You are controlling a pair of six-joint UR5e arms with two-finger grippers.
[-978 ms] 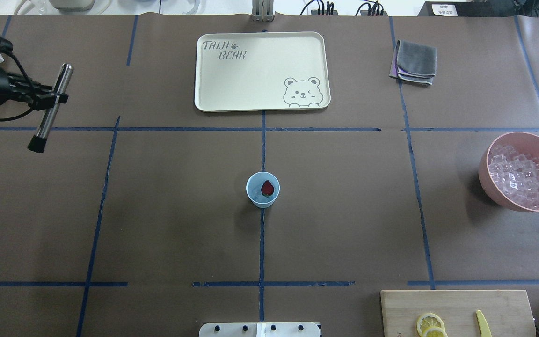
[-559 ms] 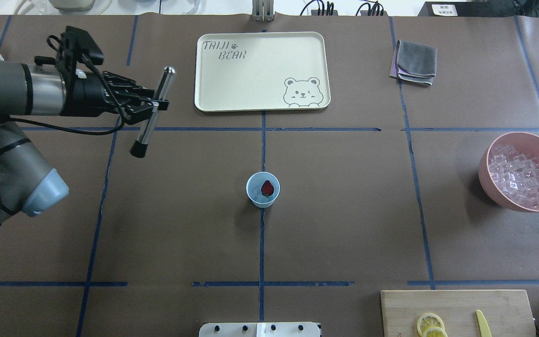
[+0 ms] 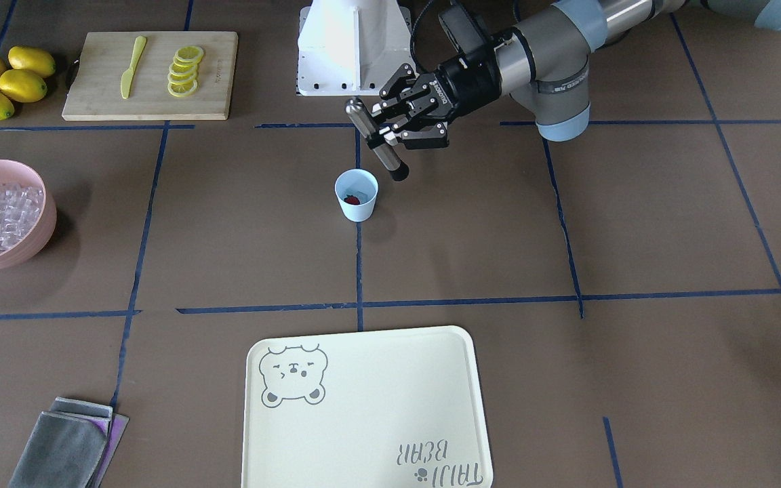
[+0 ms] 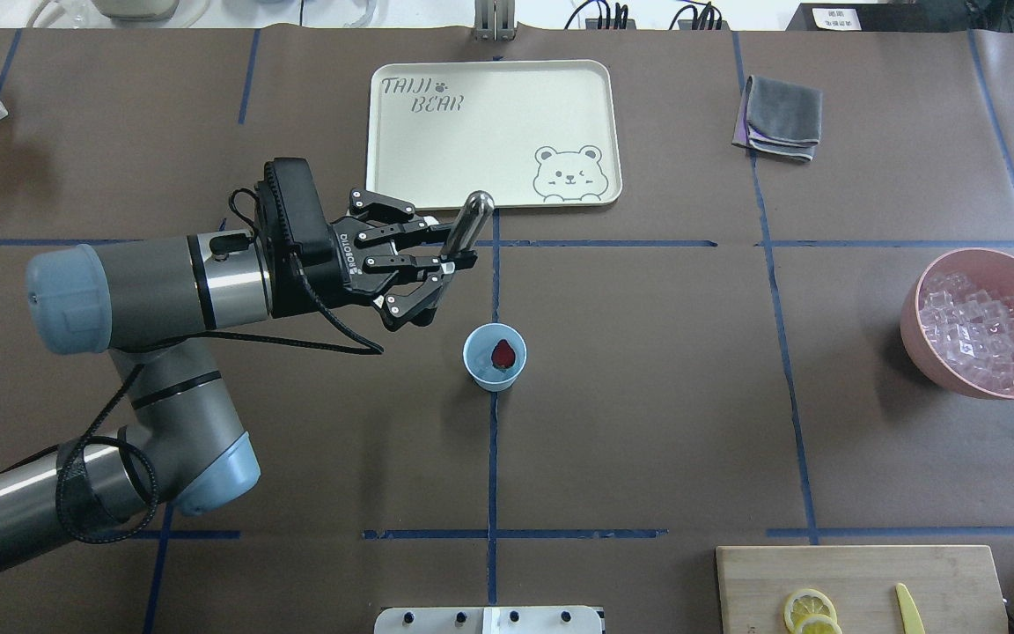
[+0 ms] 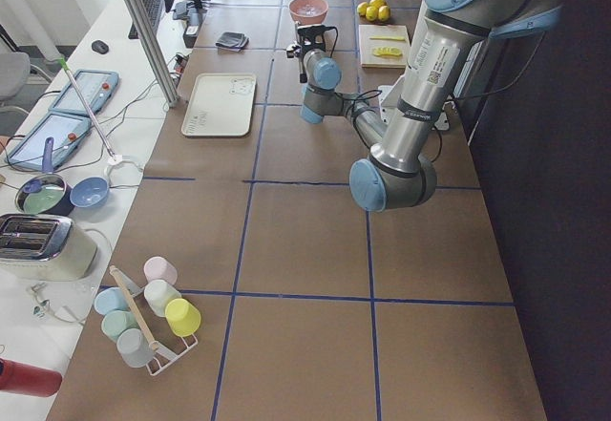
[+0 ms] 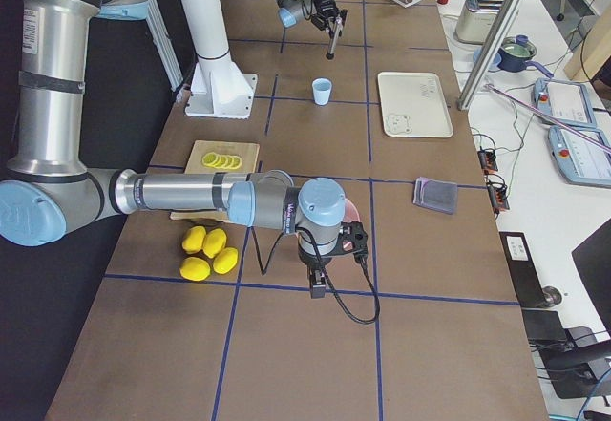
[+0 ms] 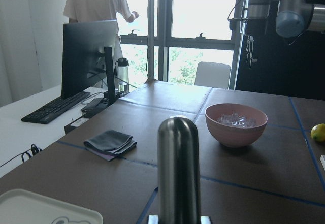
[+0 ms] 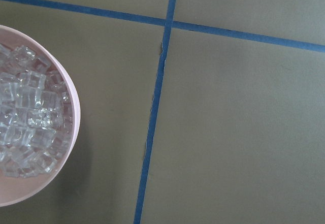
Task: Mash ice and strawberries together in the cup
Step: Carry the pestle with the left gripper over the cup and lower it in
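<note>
strawberry in upright blue cup

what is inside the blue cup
One red strawberry lies inside the cup. Anything under the strawberry is covered and cannot be seen.

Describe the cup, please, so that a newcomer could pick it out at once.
From the cream bear tray, follow the blue tape line to the table's middle. The cup stands on it: small, light blue, a red strawberry inside, unlike the big pink bowl of ice.
</note>
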